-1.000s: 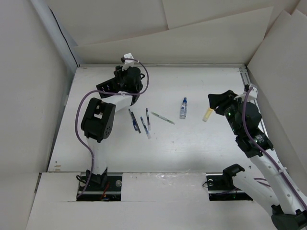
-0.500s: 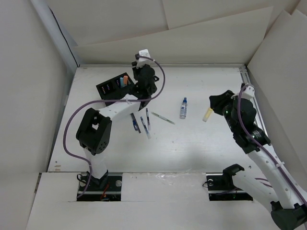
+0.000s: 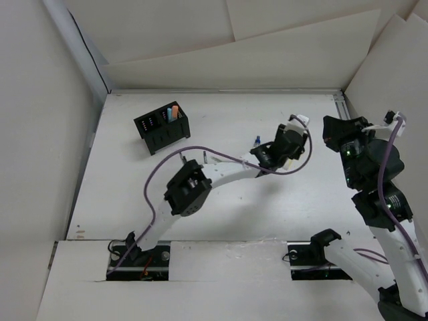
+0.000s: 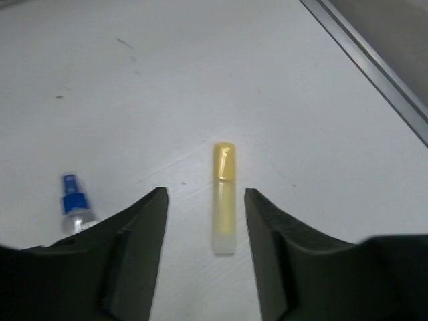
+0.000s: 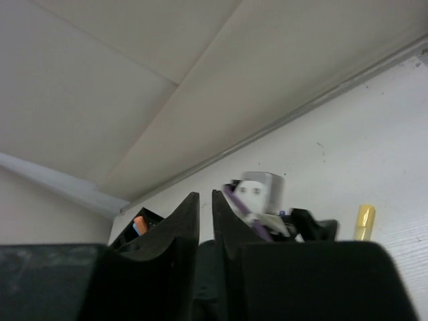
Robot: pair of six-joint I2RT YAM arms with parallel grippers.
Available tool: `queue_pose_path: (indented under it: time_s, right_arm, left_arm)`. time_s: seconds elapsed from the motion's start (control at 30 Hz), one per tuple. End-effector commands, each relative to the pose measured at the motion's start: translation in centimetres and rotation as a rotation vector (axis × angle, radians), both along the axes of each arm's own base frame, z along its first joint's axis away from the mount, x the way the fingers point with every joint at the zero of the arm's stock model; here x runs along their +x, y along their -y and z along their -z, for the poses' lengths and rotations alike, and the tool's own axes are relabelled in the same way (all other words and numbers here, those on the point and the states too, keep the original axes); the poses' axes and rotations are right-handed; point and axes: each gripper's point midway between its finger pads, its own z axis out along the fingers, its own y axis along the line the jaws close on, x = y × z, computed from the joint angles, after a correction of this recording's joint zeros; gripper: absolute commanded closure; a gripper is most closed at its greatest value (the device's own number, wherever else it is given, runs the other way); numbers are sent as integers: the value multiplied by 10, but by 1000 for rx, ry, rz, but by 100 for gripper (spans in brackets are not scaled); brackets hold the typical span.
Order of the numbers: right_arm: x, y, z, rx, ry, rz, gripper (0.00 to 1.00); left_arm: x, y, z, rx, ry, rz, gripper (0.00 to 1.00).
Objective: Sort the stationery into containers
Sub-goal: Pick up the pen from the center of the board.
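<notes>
Left tool (image 4: 205, 194), jaws set wide and holding nothing, is still well above the short yellowish stick (image 4: 225, 200). The stick lies flat on the counter (image 3: 234, 107) with its long axis running 12 to 6 o'clock in the wrist view, nearer the right-hand finger than the left. This alignment suits a pinch across the stick's narrow width, and the wide opening leaves room on both sides. The fingertips do not touch the counter. At about 9 o'clock of the stick, outside the jaws, lies the blue-capped clear tube (image 4: 72, 207), apart from it and so unlikely to be caught in the same grasp. In the overhead view the left arm reaches far across the counter, and much of what lies beneath it is hidden. The black organiser box (image 3: 162, 127) stands well apart at 10 o'clock of the left tool, with the orange-banded marker (image 3: 175, 112) upright in one compartment. The right tool (image 5: 205, 214), at 3 o'clock, is raised off the counter, its jaws narrowed to a slit and empty, probably to keep it out of the left arm's way.
</notes>
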Motion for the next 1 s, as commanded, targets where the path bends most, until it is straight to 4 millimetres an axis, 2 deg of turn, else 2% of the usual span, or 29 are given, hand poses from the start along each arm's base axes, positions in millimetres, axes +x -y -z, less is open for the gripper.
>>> queue_pose_path:
  time_s: [0.0, 0.03, 0.07, 0.13, 0.17, 0.27, 0.3, 0.33, 0.47, 0.53, 0.6, 0.7, 0.73, 0.8, 0.97]
  right_arm:
    - [-4, 8, -10, -9, 6, 29, 79]
    - [-4, 7, -10, -9, 6, 20, 75]
    - [-6, 7, -16, -5, 18, 20, 68]
    - [-6, 5, -16, -5, 18, 9, 61]
    - [-8, 3, -20, -2, 28, -6, 59]
    - [-8, -2, -21, -3, 29, -35, 54]
    - [-9, -4, -20, -13, 29, -48, 52]
    - [-9, -6, -23, -11, 38, -60, 50]
    - [-7, -16, -21, -12, 44, -108, 50]
    - [-5, -20, -15, -16, 38, -128, 50]
    - [-6, -24, -17, -14, 47, -151, 50]
    - [-4, -25, -12, -27, 37, -150, 50]
    - [-4, -26, -12, -27, 38, -159, 50]
    - [-4, -26, -14, -24, 46, -159, 50]
    - [-6, -25, -13, -33, 48, -159, 50]
  left_arm:
    - [-14, 32, 17, 51, -87, 111, 50]
    - [-13, 38, 23, 61, -90, 127, 43]
    - [-9, 46, 31, 61, -90, 127, 41]
    - [-6, 54, 42, 73, -90, 141, 40]
    - [-5, 58, 46, 85, -90, 154, 36]
    - [-3, 65, 67, 113, -90, 172, 34]
    - [-1, 68, 64, 98, -80, 172, 33]
    - [0, 70, 74, 107, -86, 172, 33]
    - [6, 67, 85, 125, -69, 139, 32]
    - [9, 68, 82, 111, -57, 130, 32]
    - [10, 69, 94, 134, -49, 138, 32]
    - [14, 76, 87, 111, -23, 141, 35]
    - [14, 75, 96, 123, -31, 141, 38]
    - [14, 79, 99, 112, -30, 154, 42]
    - [11, 83, 97, 88, -37, 170, 43]
